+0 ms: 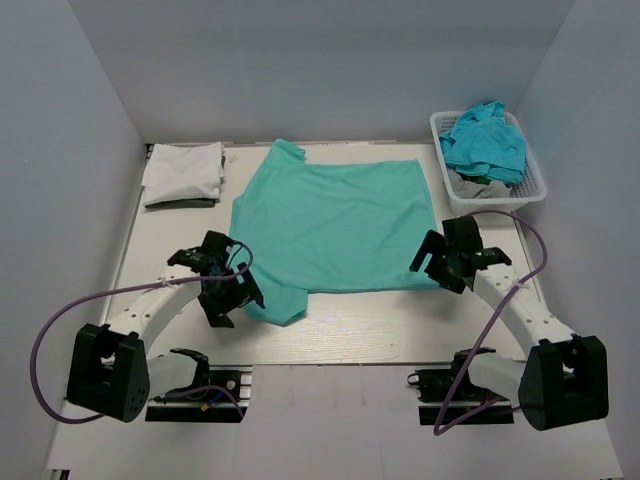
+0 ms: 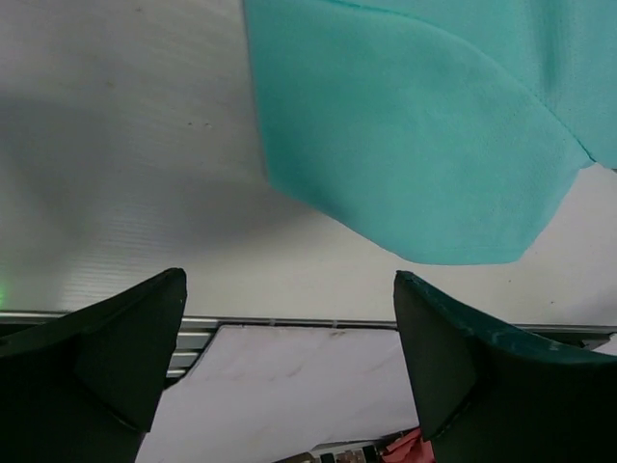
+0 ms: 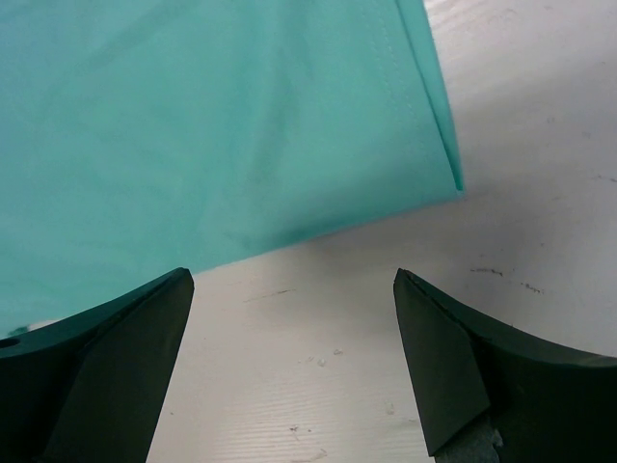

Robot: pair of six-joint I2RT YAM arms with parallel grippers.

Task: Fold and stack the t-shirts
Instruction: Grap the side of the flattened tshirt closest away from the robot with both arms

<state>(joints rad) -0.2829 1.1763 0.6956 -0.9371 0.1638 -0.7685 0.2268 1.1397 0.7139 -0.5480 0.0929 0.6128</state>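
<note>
A teal-green t-shirt [image 1: 335, 225] lies spread flat on the table, collar toward the far-left, one sleeve [image 1: 277, 303] hanging toward the near edge. My left gripper [image 1: 232, 290] hovers open just left of that sleeve [image 2: 424, 145], nothing between its fingers. My right gripper [image 1: 432, 262] is open at the shirt's near-right corner [image 3: 439, 174], over bare table. A folded white t-shirt [image 1: 183, 171] sits on a dark grey one at the far left. Turquoise-blue t-shirts [image 1: 487, 140] are heaped in the basket.
A white lattice basket [image 1: 534, 176] stands at the far right with white and grey cloth under the blue heap. The table's near edge has a metal rail [image 2: 289, 323]. Grey walls close in on three sides.
</note>
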